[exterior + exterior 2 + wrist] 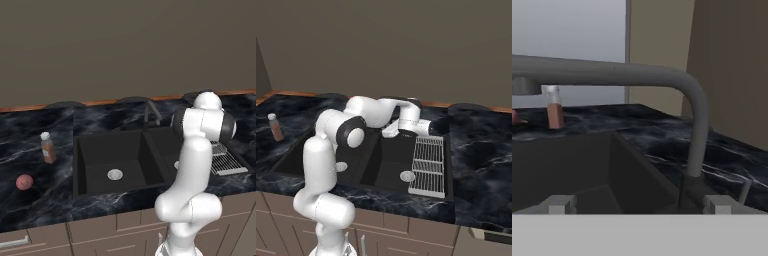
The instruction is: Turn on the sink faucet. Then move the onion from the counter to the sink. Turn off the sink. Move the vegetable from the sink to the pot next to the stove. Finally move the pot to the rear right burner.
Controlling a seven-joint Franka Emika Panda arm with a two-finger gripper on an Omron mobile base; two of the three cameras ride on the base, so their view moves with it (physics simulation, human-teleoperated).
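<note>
The slim black sink faucet (696, 131) rises close in front of my hand, its spout reaching left over the basin. My gripper (639, 205) is open, and the faucet's base stands between the fingertips (719, 204), nearer the right one. From the right base view the gripper (389, 131) hovers over the back of the black sink (387, 165). The faucet (150, 113) stands behind the sink's divider, and no water shows. The reddish onion (24, 182) lies on the black marble counter (30, 205), far left of the sink (117, 155). The pot and stove are out of view.
A white-capped brown bottle (47, 148) stands on the counter between onion and sink, and again at the left (275, 127). A silver wire rack (429, 165) lies over the sink's right side. My white arm (192, 165) blocks the right basin in the left base view.
</note>
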